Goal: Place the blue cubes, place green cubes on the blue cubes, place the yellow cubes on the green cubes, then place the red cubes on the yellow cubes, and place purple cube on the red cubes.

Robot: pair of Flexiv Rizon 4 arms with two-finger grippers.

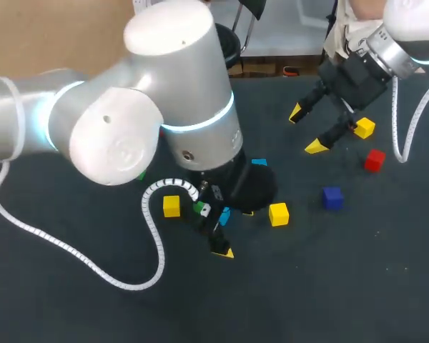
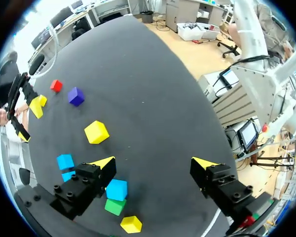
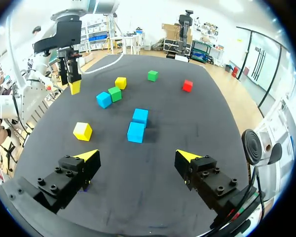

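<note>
tabletop (image 1: 329,286): dark, matte, cloth-like surface; every cube sits directly on it
cubes: small solid-colour blocks, crisp edges, flat matte faces
left gripper (image 2: 153,165): fingers spread wide with nothing between them, low over the middle of the tabletop
right gripper (image 3: 138,157): fingers also apart and empty, above the far right part of the tabletop
blue cube (image 2: 117,189): light blue, just beside one left gripper finger, touching the green cube (image 2: 115,206)
blue pair (image 3: 135,132): two light blue cubes side by side, near the middle
yellow cubes (image 1: 278,214): three, each lying alone; one is close to the right gripper
red cube (image 1: 374,160): near the right gripper, beside a yellow one
second red cube (image 3: 187,86): far side, near the second green cube (image 3: 152,75)
purple cube (image 1: 332,198): dark blue-violet, alone, apart from the others
</note>
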